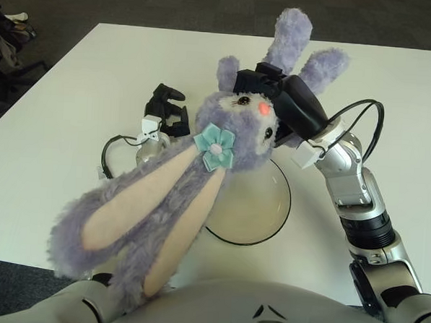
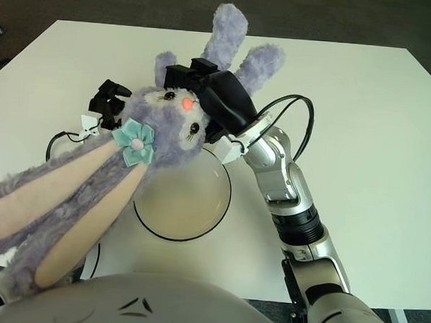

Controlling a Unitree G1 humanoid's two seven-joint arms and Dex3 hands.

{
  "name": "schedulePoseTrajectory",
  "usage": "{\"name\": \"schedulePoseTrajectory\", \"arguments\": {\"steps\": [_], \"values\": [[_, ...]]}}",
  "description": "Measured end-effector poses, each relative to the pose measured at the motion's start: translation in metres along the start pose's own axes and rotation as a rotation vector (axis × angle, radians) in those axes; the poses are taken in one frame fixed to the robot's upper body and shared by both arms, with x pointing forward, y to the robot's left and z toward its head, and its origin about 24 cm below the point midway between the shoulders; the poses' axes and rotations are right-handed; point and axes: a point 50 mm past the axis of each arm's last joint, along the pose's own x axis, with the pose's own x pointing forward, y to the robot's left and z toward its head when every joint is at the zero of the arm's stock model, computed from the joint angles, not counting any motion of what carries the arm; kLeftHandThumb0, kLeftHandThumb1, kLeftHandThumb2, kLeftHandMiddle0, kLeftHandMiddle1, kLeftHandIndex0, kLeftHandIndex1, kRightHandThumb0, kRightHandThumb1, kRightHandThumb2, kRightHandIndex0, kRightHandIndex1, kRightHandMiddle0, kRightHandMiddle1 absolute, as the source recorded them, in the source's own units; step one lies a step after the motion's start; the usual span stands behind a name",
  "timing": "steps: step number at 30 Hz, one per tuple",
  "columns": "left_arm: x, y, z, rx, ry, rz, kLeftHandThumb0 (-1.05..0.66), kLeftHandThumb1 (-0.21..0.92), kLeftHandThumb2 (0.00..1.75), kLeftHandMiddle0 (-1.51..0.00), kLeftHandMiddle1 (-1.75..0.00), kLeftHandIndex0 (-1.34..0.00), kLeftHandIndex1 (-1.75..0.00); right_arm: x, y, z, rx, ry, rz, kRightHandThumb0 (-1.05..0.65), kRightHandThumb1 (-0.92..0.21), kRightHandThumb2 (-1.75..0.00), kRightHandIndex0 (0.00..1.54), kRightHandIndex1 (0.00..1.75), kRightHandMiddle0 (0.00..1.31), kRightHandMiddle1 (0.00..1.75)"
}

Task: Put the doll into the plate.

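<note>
A purple plush bunny doll (image 1: pixel 235 133) with long pink-lined ears and a teal flower hangs in the air, head down, its ears (image 1: pixel 140 223) drooping toward the table's near edge. My right hand (image 1: pixel 280 100) is shut on its body, just above the far rim of the plate. The white plate (image 1: pixel 260 207) with a dark rim lies on the table under the doll, partly hidden by it. My left hand (image 1: pixel 164 112) shows to the left of the doll's head, above the table.
A black cable (image 1: pixel 111 160) loops on the white table (image 1: pixel 75 89) by the left forearm. Dark floor surrounds the table, with clutter (image 1: pixel 9 28) at the far left. My torso (image 1: pixel 251 312) fills the bottom edge.
</note>
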Motion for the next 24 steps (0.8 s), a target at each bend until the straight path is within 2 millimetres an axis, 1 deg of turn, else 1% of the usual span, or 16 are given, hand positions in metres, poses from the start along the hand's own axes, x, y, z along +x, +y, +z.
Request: {"name": "schedulePoseTrajectory", "arguments": {"steps": [13, 20, 24], "values": [[0.006, -0.002, -0.002, -0.004, -0.003, 0.000, -0.01, 0.19, 1.46, -0.59, -1.75, -0.58, -1.75, -0.002, -0.005, 0.001, -0.006, 0.028, 0.017, 0.53, -0.15, -1.52, 0.74, 1.75, 0.94, 1.75], [0.009, -0.003, -0.003, 0.006, 0.000, 0.005, -0.01, 0.18, 1.48, -0.60, -1.75, -0.59, -1.74, -0.003, -0.006, -0.002, 0.063, 0.046, 0.053, 0.53, -0.15, -1.52, 0.74, 1.75, 0.93, 1.75], [0.011, -0.004, -0.003, 0.012, 0.004, 0.010, -0.01, 0.17, 1.49, -0.61, -1.75, -0.60, -1.74, -0.003, -0.006, -0.002, 0.073, 0.046, 0.065, 0.53, -0.15, -1.52, 0.74, 1.75, 0.93, 1.75]]}}
